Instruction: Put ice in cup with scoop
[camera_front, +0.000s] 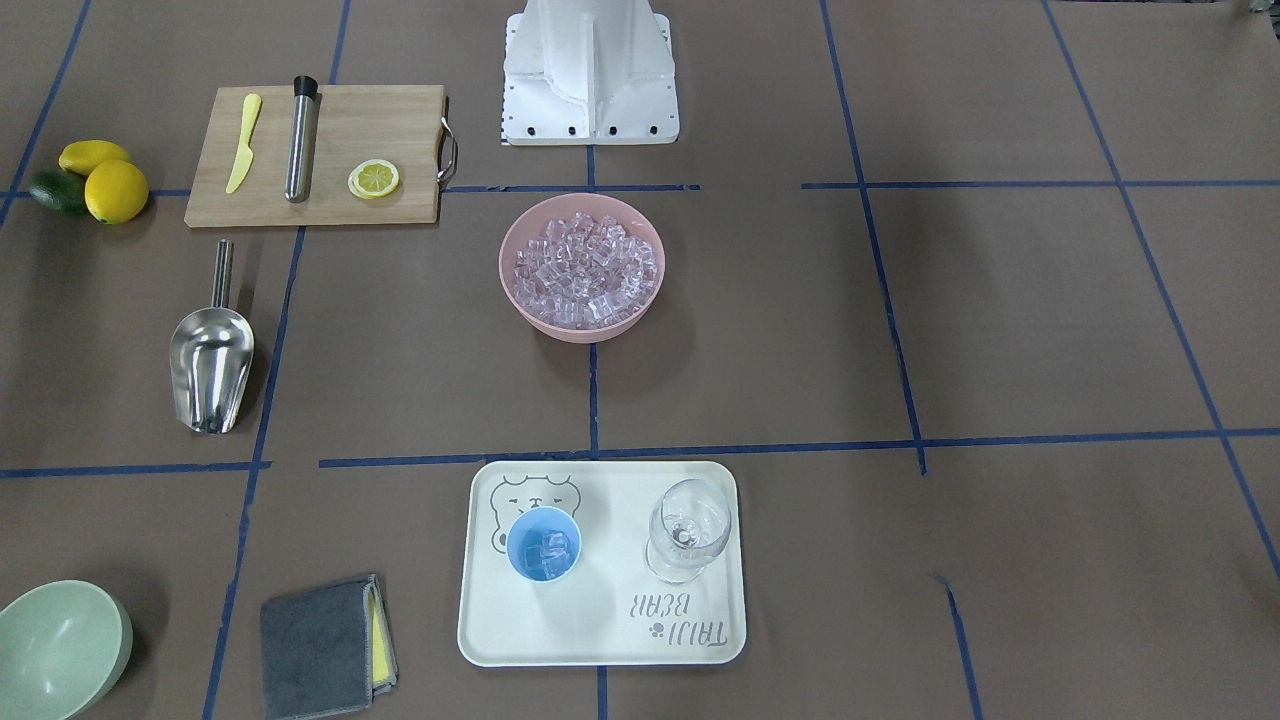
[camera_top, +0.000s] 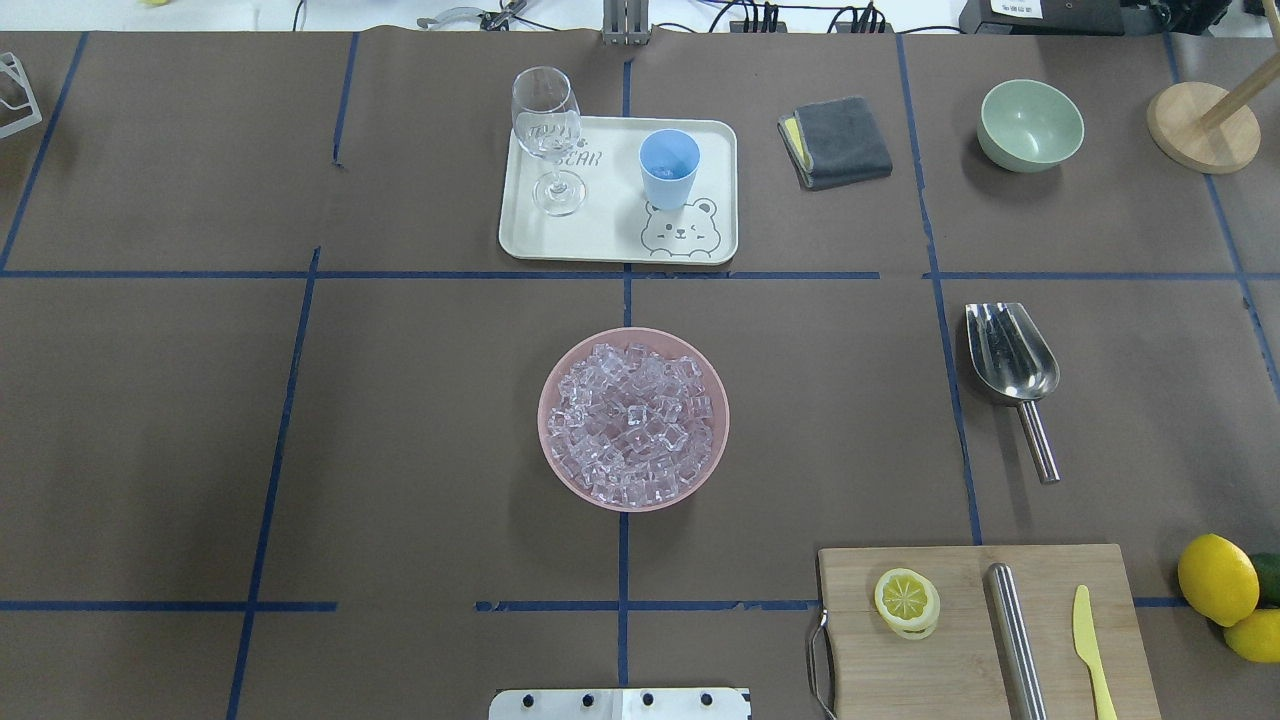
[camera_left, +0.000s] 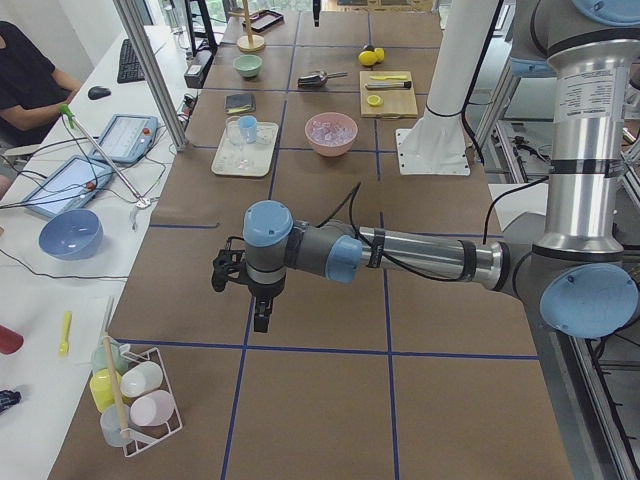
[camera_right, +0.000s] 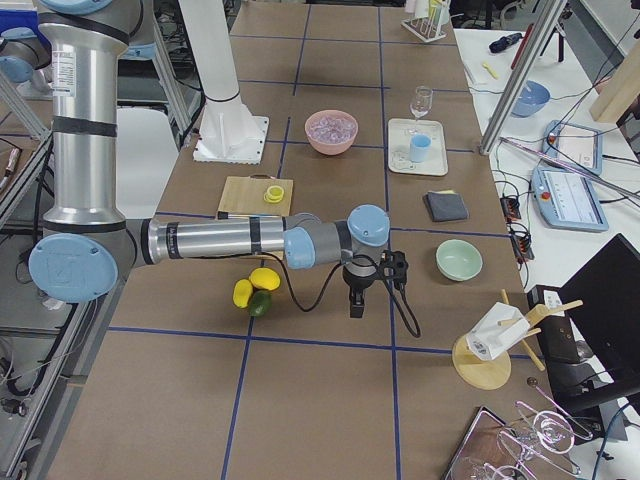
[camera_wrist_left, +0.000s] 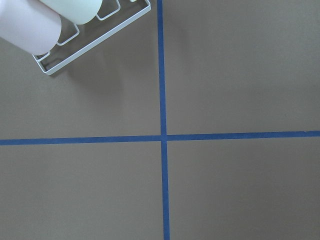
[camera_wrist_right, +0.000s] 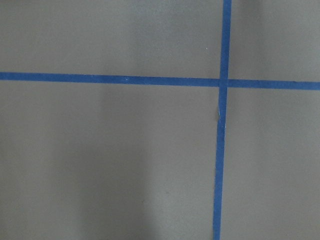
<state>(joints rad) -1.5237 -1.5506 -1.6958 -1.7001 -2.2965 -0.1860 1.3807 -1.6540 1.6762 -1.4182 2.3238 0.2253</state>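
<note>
The steel scoop (camera_front: 210, 360) lies empty on the table beside the cutting board; it also shows in the overhead view (camera_top: 1010, 355). The light-blue cup (camera_front: 543, 543) stands on the white tray (camera_front: 600, 640) and holds a few ice cubes. Many ice cubes (camera_top: 633, 420) fill the pink bowl (camera_top: 560, 470) at the table's middle. My left gripper (camera_left: 261, 318) hangs over bare table far from these things. My right gripper (camera_right: 355, 303) hangs near the lemons. I cannot tell whether either is open or shut.
A wine glass (camera_front: 688, 528) stands on the tray next to the cup. A cutting board (camera_front: 320, 155) holds a lemon slice, a steel tube and a yellow knife. Lemons (camera_front: 100, 180), a green bowl (camera_front: 55, 645) and a grey cloth (camera_front: 325, 645) lie around. A white cup rack (camera_wrist_left: 90, 35) lies below the left wrist.
</note>
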